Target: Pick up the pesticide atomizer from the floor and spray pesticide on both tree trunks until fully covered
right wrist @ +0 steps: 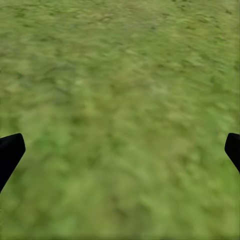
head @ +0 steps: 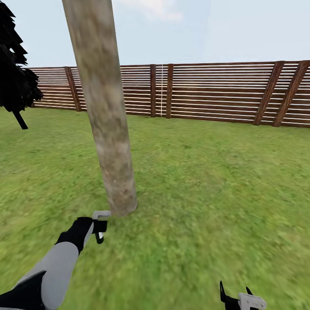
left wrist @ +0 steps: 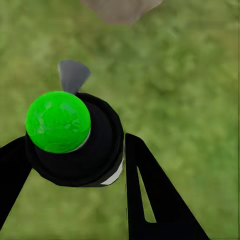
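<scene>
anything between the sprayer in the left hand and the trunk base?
Only bare grass, a short strip. Head view shows the sprayer close to the trunk.

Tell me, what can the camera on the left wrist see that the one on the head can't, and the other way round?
Left wrist view alone: the atomizer's bright green ball top and black body, clamped between the left gripper's black fingers. Head view alone: the fence, sky, a black conifer, the right gripper and a long stretch of the tree trunk. Shared: lawn, the trunk's base, and the left gripper.
</scene>
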### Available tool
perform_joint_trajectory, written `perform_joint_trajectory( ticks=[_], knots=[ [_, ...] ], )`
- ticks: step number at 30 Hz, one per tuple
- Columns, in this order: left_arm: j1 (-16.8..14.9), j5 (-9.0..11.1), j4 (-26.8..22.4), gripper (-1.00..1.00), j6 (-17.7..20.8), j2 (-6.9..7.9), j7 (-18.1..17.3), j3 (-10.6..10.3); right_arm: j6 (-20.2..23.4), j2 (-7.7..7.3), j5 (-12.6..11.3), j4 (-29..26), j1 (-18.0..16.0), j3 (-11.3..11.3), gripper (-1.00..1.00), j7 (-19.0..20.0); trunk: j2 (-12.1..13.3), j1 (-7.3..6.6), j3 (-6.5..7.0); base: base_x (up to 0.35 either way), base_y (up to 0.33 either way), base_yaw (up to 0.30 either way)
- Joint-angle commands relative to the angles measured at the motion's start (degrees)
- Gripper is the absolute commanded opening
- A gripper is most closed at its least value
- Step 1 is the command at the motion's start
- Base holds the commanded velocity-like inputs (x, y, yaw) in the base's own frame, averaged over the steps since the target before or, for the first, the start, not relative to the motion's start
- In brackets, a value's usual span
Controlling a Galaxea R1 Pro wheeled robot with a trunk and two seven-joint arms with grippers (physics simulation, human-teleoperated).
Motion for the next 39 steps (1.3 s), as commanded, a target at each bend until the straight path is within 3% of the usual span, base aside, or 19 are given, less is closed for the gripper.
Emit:
perform_joint_trajectory(
  ticks=[1,6,13,18,20,22,26,30,33,37,39],
  knots=[
    [0.16,-0.13,0.60,-1.00,-0.14,-0.63,-0.04,0.05,0.00,0.00,0.00,0.00,-0.02,0.00,1.00,0.00,0.00,0.00,0.00,0.000,0.000,0.000],
    [0.44,-0.18,1.94,-1.00,-0.20,-3.58,0.10,0.07,0.00,0.00,0.00,0.00,-0.02,0.00,1.00,0.00,0.00,0.00,0.00,0.184,0.000,0.000],
    [0.44,-0.14,1.96,-1.00,-0.25,-3.81,0.04,0.04,0.00,0.00,0.00,0.00,-0.02,-0.02,1.00,0.00,0.00,0.00,0.00,0.189,0.000,0.000],
    [0.25,-0.47,1.29,-1.00,0.28,-2.81,0.55,-0.10,0.00,0.00,0.01,-0.04,-0.01,0.00,1.00,0.00,0.00,0.00,0.00,0.001,0.000,0.000],
    [0.21,-0.28,1.06,-1.00,0.38,-1.23,0.44,-0.14,0.00,0.00,0.04,-0.04,-0.02,0.00,1.00,0.00,0.00,0.00,0.00,0.000,0.000,0.000],
    [0.27,-0.13,1.33,-1.00,0.22,-1.11,0.40,-0.15,0.00,0.00,0.03,-0.01,-0.02,0.00,1.00,0.00,0.00,0.00,0.00,0.000,0.000,0.000],
    [0.34,-0.10,1.84,-1.00,0.07,-3.89,0.16,0.01,0.00,0.00,0.06,0.00,0.00,0.00,1.00,0.00,0.00,0.00,0.00,0.186,0.000,0.000],
    [0.35,-0.09,1.87,-1.00,0.04,-5.01,-0.06,0.04,0.00,0.00,0.09,0.00,-0.01,0.00,1.00,0.00,0.00,0.00,0.00,0.192,0.000,0.000],
    [0.31,-0.32,1.49,-1.00,-0.16,-4.21,-0.08,-0.20,0.00,0.00,0.07,0.00,-0.02,0.00,1.00,0.00,0.00,0.00,0.00,0.017,0.000,0.000],
    [0.16,0.00,0.94,-1.00,0.20,1.10,-0.21,0.01,0.00,0.00,0.09,0.00,0.00,0.00,1.00,0.00,0.00,0.00,0.00,0.001,0.000,0.000],
    [0.00,0.06,0.88,-1.00,0.23,2.13,-0.21,0.03,0.00,0.00,0.09,0.00,-0.02,0.00,1.00,0.00,0.00,0.00,0.00,0.000,0.000,0.000]
  ],
)
